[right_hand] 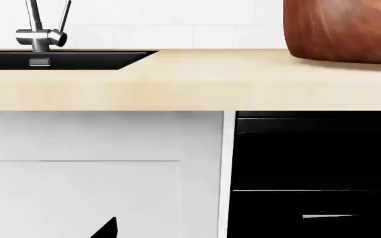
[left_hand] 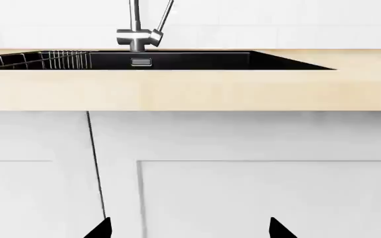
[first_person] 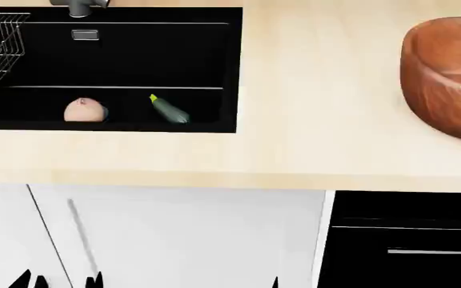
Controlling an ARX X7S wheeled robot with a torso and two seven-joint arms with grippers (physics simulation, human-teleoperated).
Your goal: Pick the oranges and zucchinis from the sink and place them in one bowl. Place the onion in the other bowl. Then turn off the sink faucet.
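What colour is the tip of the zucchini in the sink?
Pale yellow-green on the dark green zucchini; the head view shows it best.

Left gripper (left_hand: pixel 189 229): two dark fingertips (left_hand: pixel 99 229) poking into wrist view, spread wide, nothing between. Right gripper: one fingertip (right_hand: pixel 106 229) visible only, state unclear. Both held low, fingertips (first_person: pixel 22 279) barely entering head view's bottom edge.

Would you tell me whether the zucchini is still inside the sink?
Yes: the zucchini lies on the sink floor beside the onion.
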